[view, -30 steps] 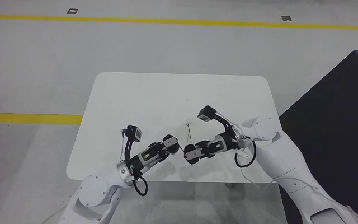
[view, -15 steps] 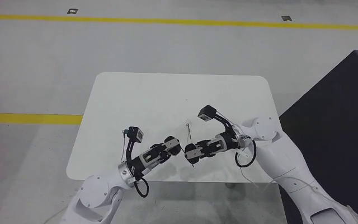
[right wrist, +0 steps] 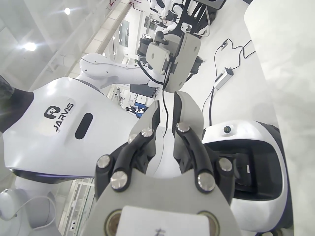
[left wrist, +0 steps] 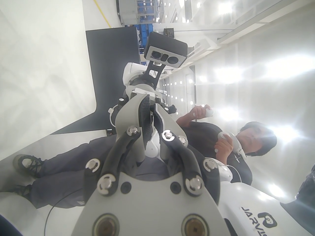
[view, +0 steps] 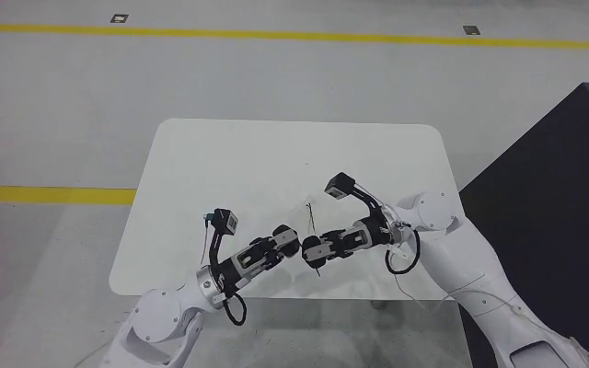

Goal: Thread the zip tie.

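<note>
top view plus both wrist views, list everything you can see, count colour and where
zip tie: 1, black, running from the left gripper into the right one, above the near part of the table
table: 1, white, rounded corners, in front of the robot
floor lines: 2, yellow, one beyond the table, one off its left side
floor plates: 2, grey, beyond the far line
panel: 1, black, right of the table
adapter: 1, grey, on a black cable on the floor
left gripper: 1, grey and black, shut on the zip tie
right gripper: 1, grey and black, open, zip tie passing through its gap
</note>
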Controlling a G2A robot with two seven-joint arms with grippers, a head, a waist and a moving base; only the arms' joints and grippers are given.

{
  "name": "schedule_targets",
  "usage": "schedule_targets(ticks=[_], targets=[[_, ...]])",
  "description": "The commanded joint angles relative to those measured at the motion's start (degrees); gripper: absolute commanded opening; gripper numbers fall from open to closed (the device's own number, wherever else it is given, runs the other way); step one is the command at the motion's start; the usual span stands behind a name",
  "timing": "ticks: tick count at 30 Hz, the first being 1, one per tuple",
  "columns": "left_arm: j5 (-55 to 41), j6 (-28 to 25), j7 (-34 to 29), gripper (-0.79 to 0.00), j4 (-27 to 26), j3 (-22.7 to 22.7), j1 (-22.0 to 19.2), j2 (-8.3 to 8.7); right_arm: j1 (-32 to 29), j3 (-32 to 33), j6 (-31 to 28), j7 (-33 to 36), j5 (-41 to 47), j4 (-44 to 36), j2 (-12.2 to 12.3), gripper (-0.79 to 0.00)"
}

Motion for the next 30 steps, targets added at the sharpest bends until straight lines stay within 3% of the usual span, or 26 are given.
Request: schedule_targets(ticks=[1, 3, 5, 14, 15, 17, 24, 30], targets=[[0.2, 0.1, 0.0, -0.785, 0.0, 0.0, 0.0, 0.01, 0.0, 0.0, 0.0, 0.0, 0.0, 0.1, 0.0, -0.686], [0.3, 0.2, 0.1, -0.785, 0.0, 0.0, 0.1, 0.01, 0.0, 0.0, 0.0, 0.0, 0.0, 0.1, 0.0, -0.708], [0.4, 0.3, 0.0, -0.785, 0.1, 0.1, 0.1, 0.0, 0.1, 0.0, 0.1, 0.1, -0.1, 0.3, -0.1, -0.785], [0.8, 0.3, 0.2, -0.785, -0.2, 0.2, -0.1, -0.04, 0.2, -0.3, 0.4, 0.2, -0.2, 0.1, -0.2, -0.785], [0.7, 0.2, 0.3, -0.56, -0.2, 0.2, -0.1, -0.04, 0.3, -0.3, 0.4, 0.2, -0.3, 0.2, -0.2, -0.785], [0.4, -0.2, 0.5, 0.0, -0.5, 0.0, 0.0, -0.07, 0.3, -0.3, 0.4, 0.1, -0.4, 0.2, -0.2, -0.785], [-0.7, -1.8, 1.4, 0.0, -1.0, -2.0, 0.5, 0.0, 0.3, 0.1, 0.3, 0.5, -0.2, 0.1, -0.2, -0.785], [-5.9, -3.8, 4.1, 0.0, 2.6, -8.3, 0.0, 0.13, -0.6, 2.0, 2.4, 2.7, -1.0, -4.4, 0.8, -0.785]])
